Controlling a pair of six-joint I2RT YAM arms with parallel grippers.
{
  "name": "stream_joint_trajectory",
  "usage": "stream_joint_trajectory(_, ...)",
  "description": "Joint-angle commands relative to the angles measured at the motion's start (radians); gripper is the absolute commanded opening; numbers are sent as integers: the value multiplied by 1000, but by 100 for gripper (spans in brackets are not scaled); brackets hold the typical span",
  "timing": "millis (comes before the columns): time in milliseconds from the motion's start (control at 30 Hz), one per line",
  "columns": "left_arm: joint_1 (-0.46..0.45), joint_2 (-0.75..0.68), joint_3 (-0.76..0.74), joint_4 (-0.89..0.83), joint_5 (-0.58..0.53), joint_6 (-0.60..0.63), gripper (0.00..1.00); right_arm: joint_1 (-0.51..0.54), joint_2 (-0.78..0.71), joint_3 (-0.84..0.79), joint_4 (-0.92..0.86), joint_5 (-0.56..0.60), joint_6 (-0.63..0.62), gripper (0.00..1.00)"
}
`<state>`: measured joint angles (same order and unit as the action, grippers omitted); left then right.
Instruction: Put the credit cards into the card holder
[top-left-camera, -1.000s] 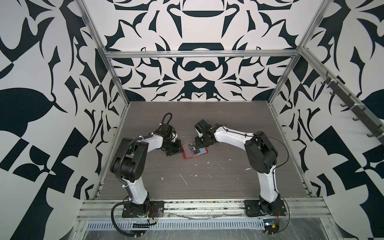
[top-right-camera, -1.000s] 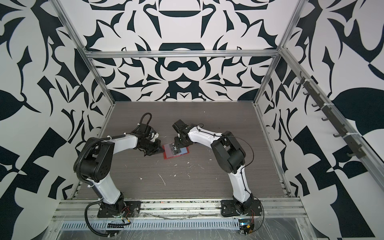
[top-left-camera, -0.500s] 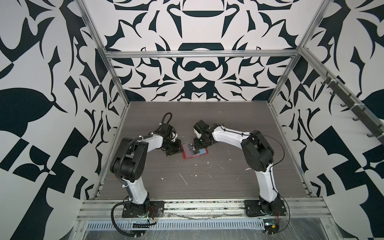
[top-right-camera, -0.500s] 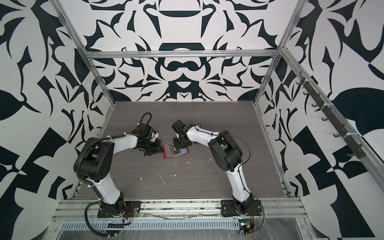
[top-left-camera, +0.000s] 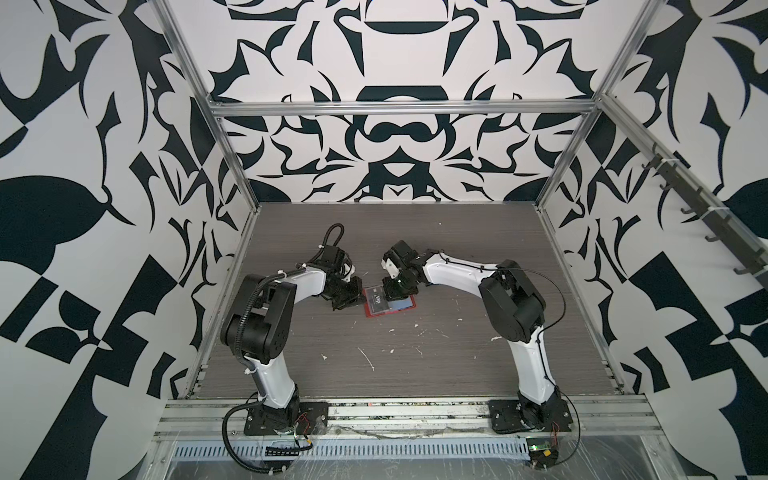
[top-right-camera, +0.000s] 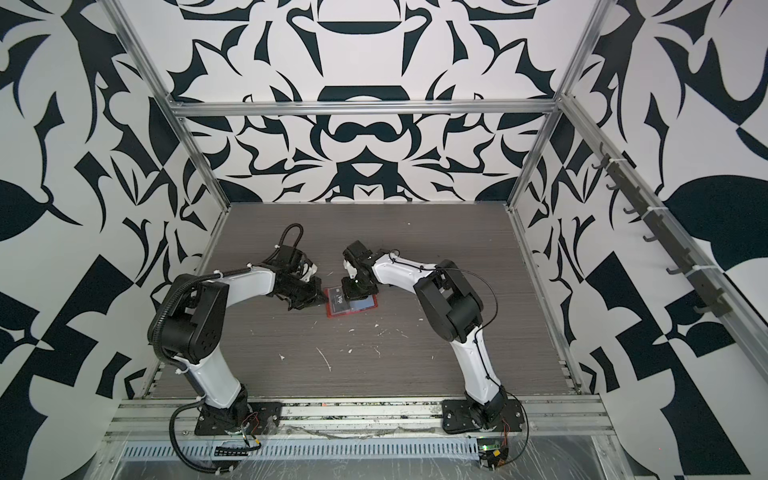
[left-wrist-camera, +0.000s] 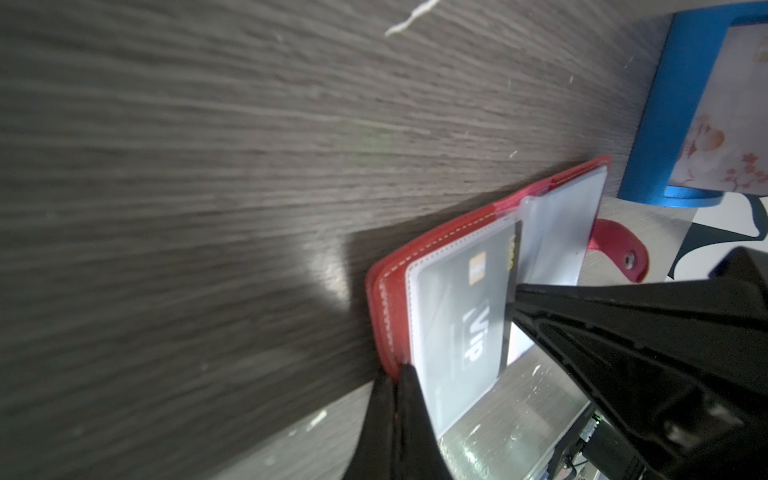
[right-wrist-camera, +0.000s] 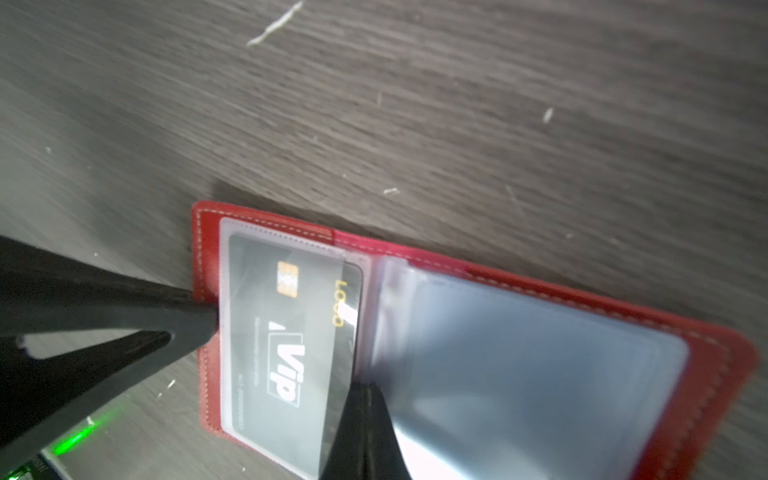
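Just changed: over the last second the right gripper (right-wrist-camera: 365, 390) has drawn its jaws together, and that arm's elbow has swung in toward the middle. The card holder (right-wrist-camera: 210, 382) has not shifted.
Right gripper: clenched, with its tips against the end of the dark card (right-wrist-camera: 286, 332) that pokes out of a clear pocket. We cannot tell whether they pinch that thin edge or only press on it.
Left gripper (left-wrist-camera: 397, 374): clamped on the card holder's red cover at the edge farthest from the right gripper, pinning the booklet open.
Dark card: mostly inside its pocket and lying between the two grippers. Only the strip nearest the right tips is uncovered.
Other cards: a light blue card (top-left-camera: 404, 305) shows through the pockets on the page on the right gripper's own side. A white flowered card (left-wrist-camera: 731, 124) stands in a blue rack (left-wrist-camera: 681, 104) just past the strap tab (left-wrist-camera: 619, 249), beyond the left gripper's reach as it stands.
Meaning for the task: we judge the dark card nearly home (a short push should seat it), and closed tips suit pushing. At least the white card is left to do.
Surface: a grey wood-grain tabletop (top-left-camera: 415, 374) with white scraps (top-left-camera: 368, 357) scattered on the near side of both grippers.
Room: black-and-white patterned walls (top-left-camera: 395, 145) on a metal frame (top-left-camera: 399, 108), close around both arms.
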<state>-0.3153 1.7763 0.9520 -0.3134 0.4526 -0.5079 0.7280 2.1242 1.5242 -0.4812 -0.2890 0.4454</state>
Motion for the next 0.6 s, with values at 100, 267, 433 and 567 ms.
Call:
stream_joint_trajectory(100, 1, 31, 51, -59, -44, 45, 0, 7, -46, -35, 40, -18, 12, 5)
stream_joint_trajectory(267, 1, 46, 97, -114, -90, 88, 0, 8, -99, -68, 39, 86, 19, 6)
stream_joint_trajectory(433, 2, 63, 142, -166, -130, 129, 0, 5, -117, -79, -16, 207, 24, 6)
stream_joint_trajectory(567, 1, 76, 167, -183, -143, 142, 0, 6, -101, -76, -66, 257, 19, 5)
